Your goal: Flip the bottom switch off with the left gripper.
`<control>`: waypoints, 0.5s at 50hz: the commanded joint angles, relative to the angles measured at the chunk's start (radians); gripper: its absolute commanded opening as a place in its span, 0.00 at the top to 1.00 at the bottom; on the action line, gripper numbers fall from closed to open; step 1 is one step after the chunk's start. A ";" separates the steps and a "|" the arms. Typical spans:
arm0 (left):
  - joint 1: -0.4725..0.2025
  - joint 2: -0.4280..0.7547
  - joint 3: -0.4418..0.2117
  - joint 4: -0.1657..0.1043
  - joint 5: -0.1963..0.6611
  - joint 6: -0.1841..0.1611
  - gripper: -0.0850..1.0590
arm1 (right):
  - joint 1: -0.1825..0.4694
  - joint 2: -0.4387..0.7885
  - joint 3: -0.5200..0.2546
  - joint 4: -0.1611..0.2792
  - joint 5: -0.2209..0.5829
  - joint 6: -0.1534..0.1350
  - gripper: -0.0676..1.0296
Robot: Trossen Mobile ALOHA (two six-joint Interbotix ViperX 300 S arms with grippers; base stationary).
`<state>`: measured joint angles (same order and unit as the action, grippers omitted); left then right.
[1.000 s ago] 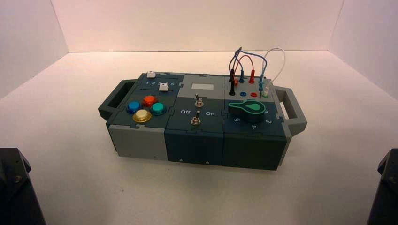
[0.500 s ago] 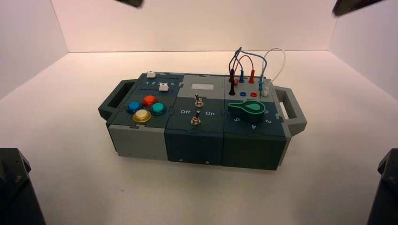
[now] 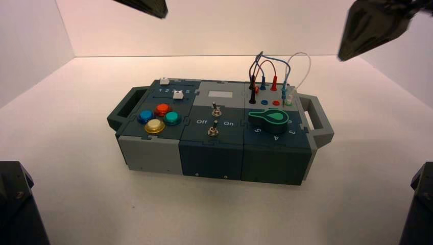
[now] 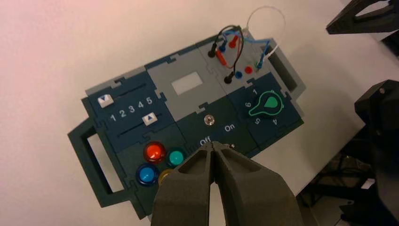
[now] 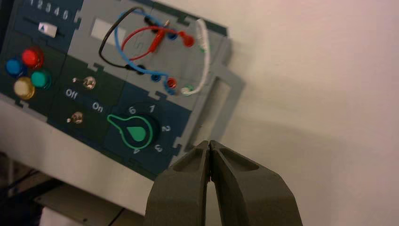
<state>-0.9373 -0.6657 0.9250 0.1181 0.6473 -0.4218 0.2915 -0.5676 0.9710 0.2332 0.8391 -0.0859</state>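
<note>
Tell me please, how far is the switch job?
Nothing looks done: no gripper touches the bottom switch. In hand: left gripper, jaws closed, hangs above the box, probably approaching. Left: reaching the switch, then flipping it off. Right gripper is moving lower on the right.

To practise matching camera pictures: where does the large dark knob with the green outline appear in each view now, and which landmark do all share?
High view: dark green-outlined knob, right of centre.
Left wrist view: right of centre, near mid-height.
Right wrist view: left of centre, below mid-height.
Shared landmark: round red push button.
</note>
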 commanded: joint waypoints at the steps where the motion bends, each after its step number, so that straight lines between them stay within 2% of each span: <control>1: -0.005 0.021 -0.035 -0.017 -0.021 -0.005 0.95 | 0.023 0.064 -0.034 0.023 -0.037 -0.003 0.96; 7: -0.009 0.044 -0.044 -0.032 -0.038 -0.003 0.95 | 0.023 0.137 -0.034 0.026 -0.066 -0.005 0.96; 25: -0.044 0.150 -0.078 -0.041 -0.064 -0.006 0.95 | 0.025 0.360 -0.075 0.026 -0.140 -0.008 0.96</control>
<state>-0.9756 -0.5216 0.8790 0.0813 0.5937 -0.4234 0.3129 -0.2408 0.9342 0.2546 0.7102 -0.0890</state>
